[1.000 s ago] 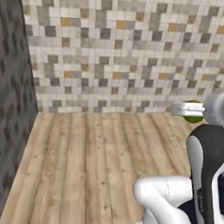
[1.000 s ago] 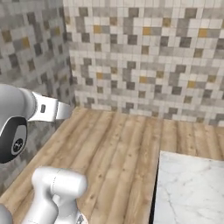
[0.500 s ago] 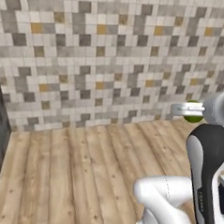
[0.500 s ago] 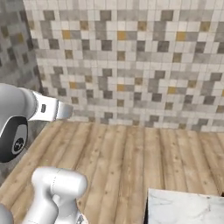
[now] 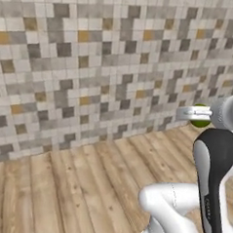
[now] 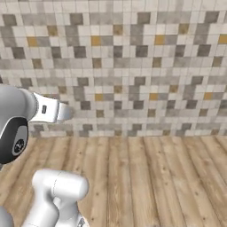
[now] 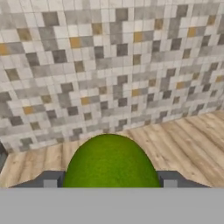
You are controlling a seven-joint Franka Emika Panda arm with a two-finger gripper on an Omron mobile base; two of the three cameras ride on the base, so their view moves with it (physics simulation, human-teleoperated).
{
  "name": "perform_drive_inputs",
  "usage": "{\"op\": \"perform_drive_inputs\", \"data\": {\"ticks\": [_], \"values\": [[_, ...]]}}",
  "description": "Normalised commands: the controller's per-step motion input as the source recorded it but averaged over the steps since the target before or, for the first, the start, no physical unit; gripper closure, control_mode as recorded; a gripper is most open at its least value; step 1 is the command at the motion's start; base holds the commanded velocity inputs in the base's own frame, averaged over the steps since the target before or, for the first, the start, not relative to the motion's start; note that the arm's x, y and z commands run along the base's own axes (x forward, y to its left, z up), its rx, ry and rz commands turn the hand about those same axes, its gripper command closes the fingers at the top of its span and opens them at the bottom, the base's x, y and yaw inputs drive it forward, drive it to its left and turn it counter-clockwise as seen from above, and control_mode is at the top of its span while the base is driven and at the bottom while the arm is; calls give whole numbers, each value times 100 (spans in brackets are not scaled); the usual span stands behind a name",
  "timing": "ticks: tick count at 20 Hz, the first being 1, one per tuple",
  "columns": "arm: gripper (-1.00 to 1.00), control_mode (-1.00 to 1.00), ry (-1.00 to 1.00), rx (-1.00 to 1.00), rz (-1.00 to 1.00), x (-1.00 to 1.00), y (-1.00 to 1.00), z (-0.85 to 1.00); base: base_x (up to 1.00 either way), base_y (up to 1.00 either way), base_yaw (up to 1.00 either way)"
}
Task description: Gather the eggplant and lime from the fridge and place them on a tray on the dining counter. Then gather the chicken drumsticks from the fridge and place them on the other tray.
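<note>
A round green lime (image 7: 110,162) sits between my two dark fingers (image 7: 49,179) in the hand view, with the gripper (image 7: 109,180) shut on it. In the left base view the lime (image 5: 201,121) peeks out beside the white hand at the right edge, held high above the floor. The right base view has the arm's white wrist (image 6: 48,109) at the left. The eggplant, the chicken drumsticks, the fridge and the trays are out of view.
A wall of grey, white and orange mosaic tiles (image 5: 107,64) stands ahead, meeting a light wooden plank floor (image 6: 146,177). The floor stretches open in front of the base.
The whole scene has slid across both base views, so the base has turned. The dark wall at the left and the marble counter at the lower right have left the frames. The lime stays held.
</note>
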Motion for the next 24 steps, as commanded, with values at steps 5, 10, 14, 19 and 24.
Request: {"op": "perform_drive_inputs", "data": {"ticks": [5,10,14,19,24], "values": [[100,100,0,0,0,0,0,0,39,45,-63],[100,100,0,0,0,0,0,0,32,41,-71],[100,100,0,0,0,0,0,0,55,94,-49],[100,100,0,0,0,0,0,0,9,79,-65],[100,100,0,0,0,0,0,0,1,21,-86]]}}
